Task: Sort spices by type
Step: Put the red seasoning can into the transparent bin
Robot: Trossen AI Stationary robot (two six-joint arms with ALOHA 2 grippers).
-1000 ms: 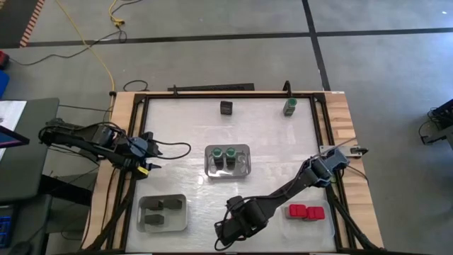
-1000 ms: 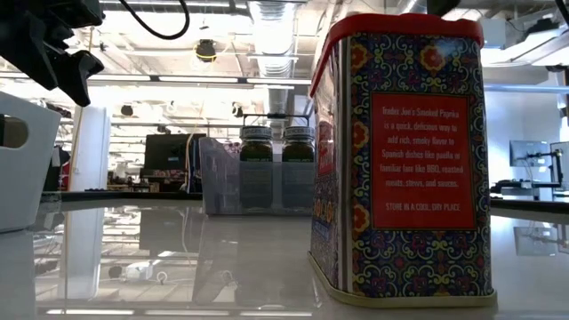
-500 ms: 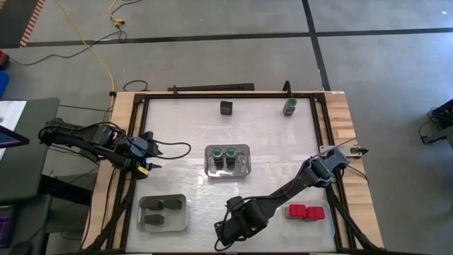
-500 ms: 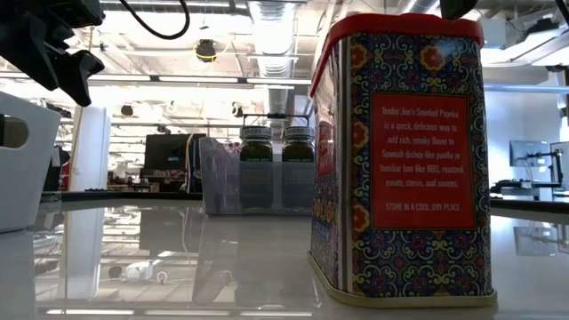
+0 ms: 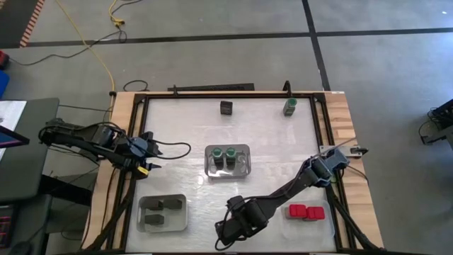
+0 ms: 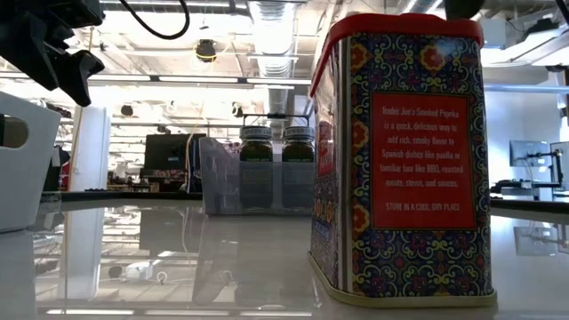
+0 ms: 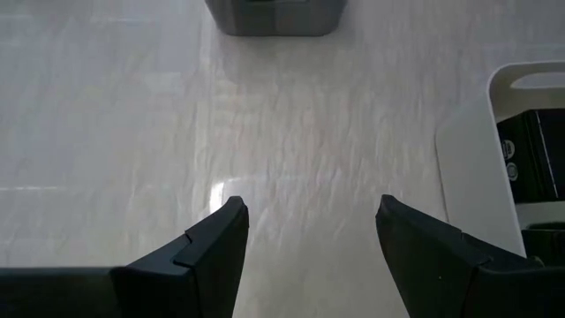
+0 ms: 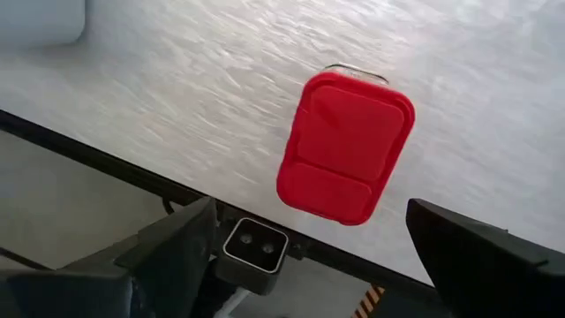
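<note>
We're looking down on the white surface, and the right gripper is low at the near edge, arm stretched across from the right side. Its wrist camera looks straight down on a red-topped tin standing on the surface right by the edge; the jaws are wide, both fingers still above it and clear of it, nothing held. In the low view that same tin fills the frame, upright, with patterned sides and a red label.

Over on the left, the left gripper waits above the left rim of the surface. Its jaws are part open, empty, with bare white surface between the fingers.

Now the sorting. The middle tray holds two green-lidded jars side by side. The near-left tray holds dark rectangular containers. The near-right tray holds two red-topped tins, touching.

Still loose at the far edge: a dark container towards the middle and a green-lidded jar well apart to its right, both upright on the bare surface.
</note>
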